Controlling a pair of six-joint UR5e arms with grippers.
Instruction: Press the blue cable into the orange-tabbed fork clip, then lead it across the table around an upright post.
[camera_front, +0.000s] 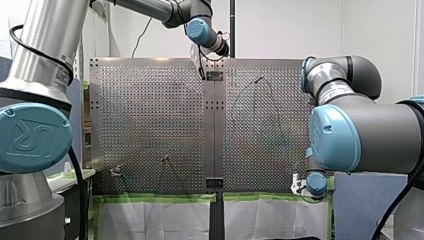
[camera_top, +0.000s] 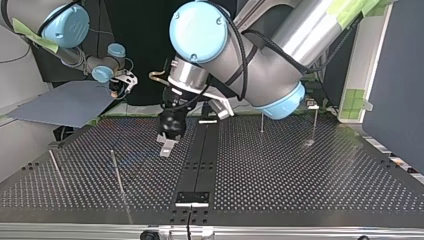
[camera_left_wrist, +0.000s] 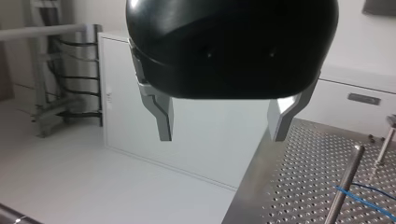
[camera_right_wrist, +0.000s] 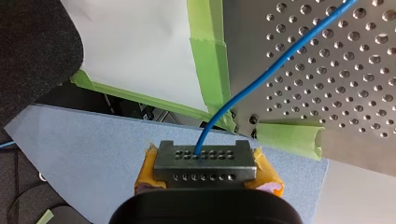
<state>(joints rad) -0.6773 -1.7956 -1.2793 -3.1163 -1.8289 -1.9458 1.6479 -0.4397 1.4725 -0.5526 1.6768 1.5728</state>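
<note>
My right gripper, with yellow pads, is shut on the blue cable. The cable runs out of it over the green-taped corner onto the perforated table. In the front view this gripper hangs just off the table's near right corner. My left gripper is open, its metal fingers holding nothing. It hovers over the table's far middle, tilted beyond the edge. Ahead of it stands an upright post with the blue cable passing its foot. A small pale clip sits near the front left; no orange tab is discernible.
Several thin upright posts stand on the table. A dark centre strip splits the board. Green tape lines the near edge, and a blue-grey sheet lies under my right gripper.
</note>
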